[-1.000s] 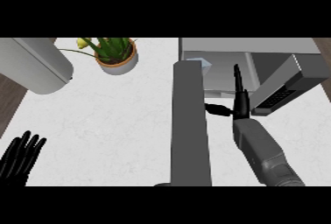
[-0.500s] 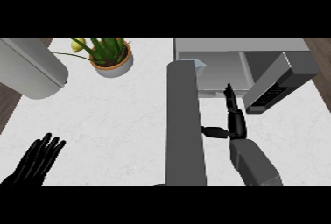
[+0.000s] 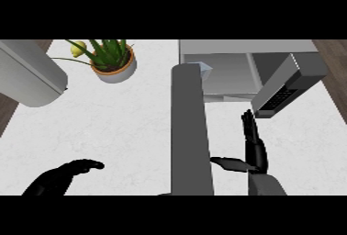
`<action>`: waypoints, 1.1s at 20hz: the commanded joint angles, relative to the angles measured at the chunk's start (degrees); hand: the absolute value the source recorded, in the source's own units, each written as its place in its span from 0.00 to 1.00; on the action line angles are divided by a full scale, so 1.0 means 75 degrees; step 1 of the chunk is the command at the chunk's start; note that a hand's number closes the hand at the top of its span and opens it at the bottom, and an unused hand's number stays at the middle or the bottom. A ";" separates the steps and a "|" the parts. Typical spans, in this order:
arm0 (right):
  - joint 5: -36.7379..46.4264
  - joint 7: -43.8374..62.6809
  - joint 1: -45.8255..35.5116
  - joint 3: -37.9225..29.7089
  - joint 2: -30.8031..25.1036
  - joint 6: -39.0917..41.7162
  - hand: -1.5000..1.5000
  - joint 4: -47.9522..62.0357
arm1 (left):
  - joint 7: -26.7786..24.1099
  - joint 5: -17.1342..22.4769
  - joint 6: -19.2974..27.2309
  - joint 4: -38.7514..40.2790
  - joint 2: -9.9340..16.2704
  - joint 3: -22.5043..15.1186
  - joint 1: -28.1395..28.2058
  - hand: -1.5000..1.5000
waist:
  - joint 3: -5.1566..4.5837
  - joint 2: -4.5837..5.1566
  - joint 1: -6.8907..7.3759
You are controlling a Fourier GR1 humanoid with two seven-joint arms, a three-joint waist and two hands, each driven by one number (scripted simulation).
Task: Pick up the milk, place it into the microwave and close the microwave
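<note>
2 hands show at the counter's [image 3: 122,124] near edge: the left hand [image 3: 64,176] toward the near-left corner, fingers curled on nothing, moving in toward the door; the right hand [image 3: 252,147] flat and straight-fingered beside the open microwave door [image 3: 188,133], drawing back from the microwave. Farther on, the milk [image 3: 202,69] sits inside the microwave [image 3: 237,69] at the far-right corner, only its top peeking past the door, so closing seems all that remains. A potted plant [image 3: 108,57] stands at the far edge.

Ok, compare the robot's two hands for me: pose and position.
The right hand stands edge-on with straight fingers beside the open microwave door; the left hand lies low at the lower left with curled fingers. Both are black and hold nothing.
</note>
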 commanded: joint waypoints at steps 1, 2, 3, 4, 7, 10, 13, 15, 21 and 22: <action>-0.0307 0.0380 0.1220 0.0261 -0.0219 0.0749 0.00 -0.1768 | 0.0204 -0.0594 0.0188 0.0031 -0.0104 -0.0441 -0.0317 1.00 | -0.0009 -0.0019 -0.0118; -0.0284 0.0567 0.1497 0.0425 0.0060 0.0426 0.00 -0.2347 | 0.0235 -0.0763 0.0356 0.0140 -0.0221 -0.0563 -0.0605 1.00 | -0.0003 0.0016 -0.0013; -0.0369 0.0661 0.1639 0.0401 -0.0227 0.0711 1.00 -0.2588 | 0.0305 -0.0921 0.0871 0.0072 -0.0288 -0.1148 -0.0702 1.00 | 0.0001 0.0026 0.0010; -0.0372 0.0542 0.2181 0.0497 -0.0204 0.0726 1.00 -0.2948 | 0.0223 -0.1006 0.0937 0.0163 -0.0290 -0.1261 -0.0674 1.00 | 0.0003 0.0038 0.0057; -0.0754 0.1243 0.2317 0.0257 -0.0694 0.1073 1.00 -0.3667 | 0.0050 -0.1413 0.0796 0.1225 -0.0222 -0.1049 -0.1516 1.00 | 0.0006 0.0066 0.0103; -0.1088 0.1251 0.3304 0.0265 -0.0725 0.1285 0.00 -0.4709 | 0.0174 -0.1878 0.2158 0.1349 -0.0297 -0.2104 -0.2144 1.00 | 0.0003 0.0060 -0.0004; -0.1510 0.1641 0.3762 -0.0055 -0.1072 0.1513 0.00 -0.5444 | 0.0291 -0.1944 0.2572 0.2133 -0.0298 -0.2518 -0.2721 1.00 | 0.0004 0.0070 0.0010; -0.1452 0.1504 0.4030 -0.0160 -0.1209 0.1494 0.00 -0.5613 | 0.0158 -0.2125 0.2719 0.2634 -0.0299 -0.2741 -0.3391 1.00 | 0.0005 0.0077 -0.0004; -0.1250 0.1833 0.4092 -0.0297 -0.1452 0.1284 0.00 -0.6303 | -0.0257 -0.2481 0.4024 0.3440 -0.0299 -0.4240 -0.4163 1.00 | 0.0007 0.0080 0.0036; -0.1325 0.2052 0.4072 -0.0379 -0.1716 0.1502 0.00 -0.6400 | -0.0333 -0.2331 0.4123 0.3864 -0.0298 -0.4468 -0.4297 1.00 | 0.0006 0.0085 0.0037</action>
